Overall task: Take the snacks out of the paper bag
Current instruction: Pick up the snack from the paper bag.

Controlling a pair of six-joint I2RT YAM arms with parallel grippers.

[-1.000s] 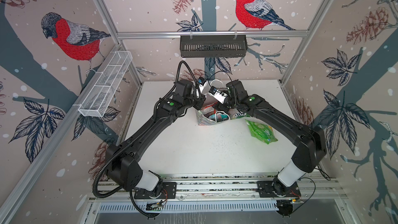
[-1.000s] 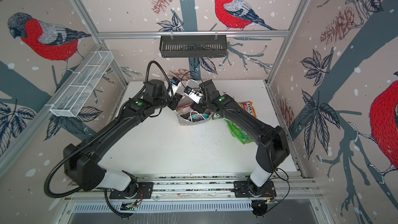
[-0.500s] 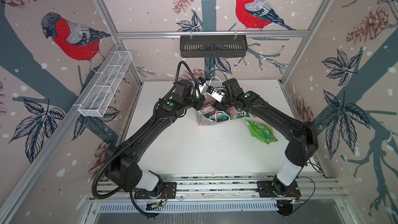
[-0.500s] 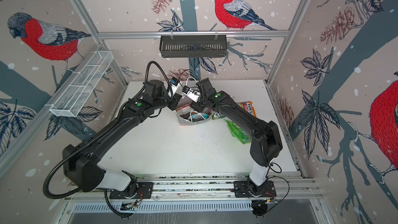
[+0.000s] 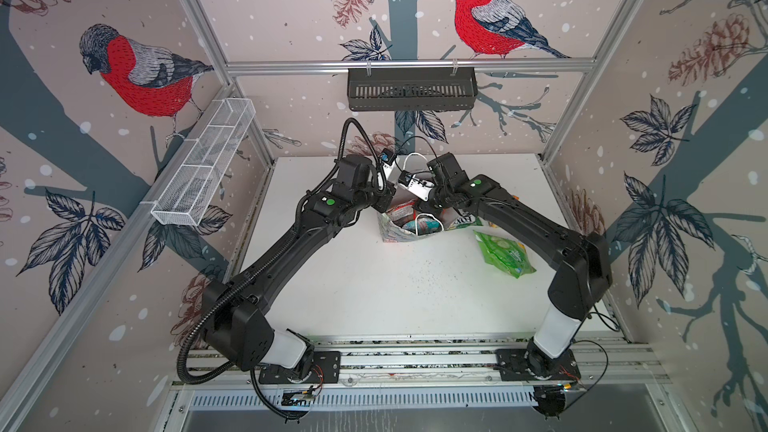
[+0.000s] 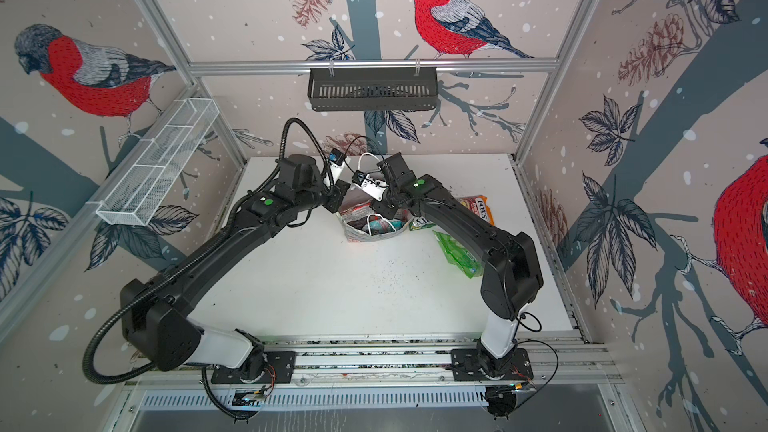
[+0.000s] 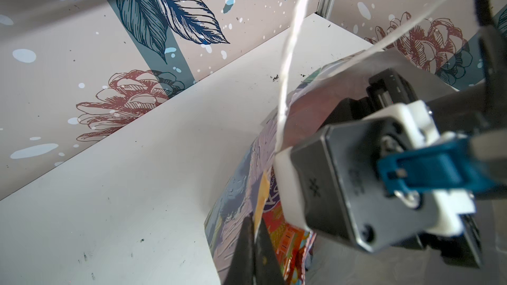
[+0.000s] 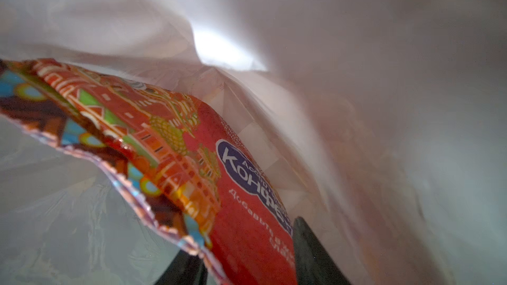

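Observation:
The floral paper bag [image 5: 398,235] [image 6: 360,233] stands upright mid-table, one white cord handle [image 7: 285,78] looping up. My left gripper [image 7: 255,222] is shut on the bag's rim, pinching the paper wall. My right gripper [image 8: 247,242] is down inside the bag, its fingers closing on either face of the large red packet [image 8: 197,138]. A teal packet [image 5: 428,224] shows in the bag's mouth. Out on the table to the right lie the bright green packet [image 5: 505,253] [image 6: 457,253], the green-yellow FOX'S packet [image 5: 465,220] and the orange-yellow FOX'S packet [image 6: 478,207].
A black slotted tray [image 5: 411,89] hangs on the back rail. A white wire basket [image 5: 203,172] is fixed to the left wall. The right wrist's camera block [image 7: 356,174] sits close beside my left fingers over the bag.
My right wrist has shifted slightly back and left over the bag's mouth, and its jaws have narrowed around the red packet. The left gripper keeps its hold on the rim.

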